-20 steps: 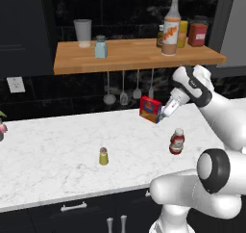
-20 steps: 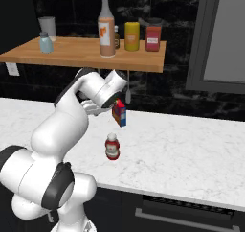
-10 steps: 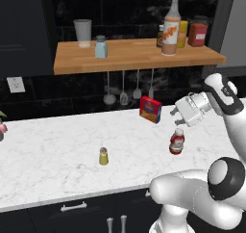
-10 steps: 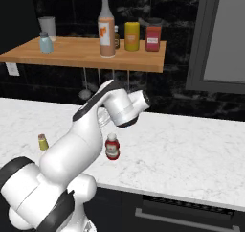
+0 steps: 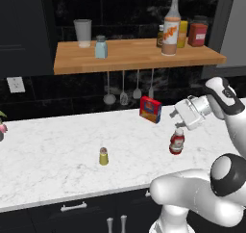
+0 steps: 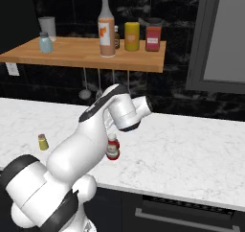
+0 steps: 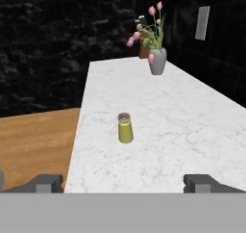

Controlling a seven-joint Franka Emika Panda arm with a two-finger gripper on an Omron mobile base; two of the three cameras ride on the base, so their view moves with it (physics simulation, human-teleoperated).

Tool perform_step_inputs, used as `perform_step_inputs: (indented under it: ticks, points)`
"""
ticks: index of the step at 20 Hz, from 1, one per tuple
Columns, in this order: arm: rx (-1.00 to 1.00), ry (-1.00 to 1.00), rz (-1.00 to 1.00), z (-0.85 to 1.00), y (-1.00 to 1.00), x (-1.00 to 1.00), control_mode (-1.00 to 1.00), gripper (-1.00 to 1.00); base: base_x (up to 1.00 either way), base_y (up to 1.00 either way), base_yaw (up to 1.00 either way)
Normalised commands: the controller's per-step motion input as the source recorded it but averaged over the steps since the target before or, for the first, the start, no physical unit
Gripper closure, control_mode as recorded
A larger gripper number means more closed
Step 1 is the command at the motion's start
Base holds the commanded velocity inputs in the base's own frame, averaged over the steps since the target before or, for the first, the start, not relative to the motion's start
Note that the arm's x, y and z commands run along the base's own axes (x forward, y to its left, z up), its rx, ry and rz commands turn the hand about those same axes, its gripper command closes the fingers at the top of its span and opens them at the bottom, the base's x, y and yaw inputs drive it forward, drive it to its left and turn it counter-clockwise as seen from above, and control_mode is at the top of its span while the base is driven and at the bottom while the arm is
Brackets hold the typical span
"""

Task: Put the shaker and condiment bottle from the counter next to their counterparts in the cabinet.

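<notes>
On the counter [image 5: 57, 150], both of the task's things stand upright and untouched: the shaker [image 5: 103, 156] out on open marble toward the front edge, and the condiment bottle [image 5: 177, 141] well apart from it, further toward the arm's side, white cap up. Neither has reached the cabinet [image 5: 134, 56], where the pale blue shaker [image 5: 101, 47] and the orange-labelled bottle [image 5: 170, 27] wait as counterparts.

Just above the condiment bottle, and slightly behind it in the left base view, hangs the gripper [image 5: 174, 114], its hand turned sideways rather than pointing down. In the right base view the bottle sits right under the wrist, partly hidden by the forearm. From the hand view, though, the two dark fingertips [image 7: 45, 183] are spread as wide as they go with nothing between them, and they look along the counter straight at the shaker [image 7: 125, 128], which stands centred between them but well ahead, its long axis crossing the line of approach. A vase of pink flowers [image 7: 156, 58] stands far beyond it, and a red box [image 5: 150, 110] leans near the wall behind the bottle.

So the bottle is the nearer thing, yet it lies below the jaws, off their line; the shaker is farther but squarely in line. My judgement is that a level advance along the counter would suit the shaker, while the bottle would call for the hand to tip downward first.
</notes>
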Motion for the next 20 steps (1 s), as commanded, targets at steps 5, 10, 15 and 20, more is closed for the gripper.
perform_step_inputs:
  ticks: [5, 10, 15, 20]
  points:
    - [0.0, 0.13, 0.06, 0.0, -0.24, 0.15, -1.0, -1.0, 0.0, 0.0, 0.0]
    - [0.0, 0.13, 0.07, 0.0, -0.54, 0.26, -1.0, -1.0, 0.0, 0.0, 0.0]
    - [-0.01, 0.01, 0.1, -0.12, -0.59, 0.0, -1.0, -1.0, 0.0, 0.0, 0.0]
    - [0.0, 0.0, 0.28, -0.21, -0.65, 0.0, -1.0, -1.0, 0.0, 0.0, 0.0]
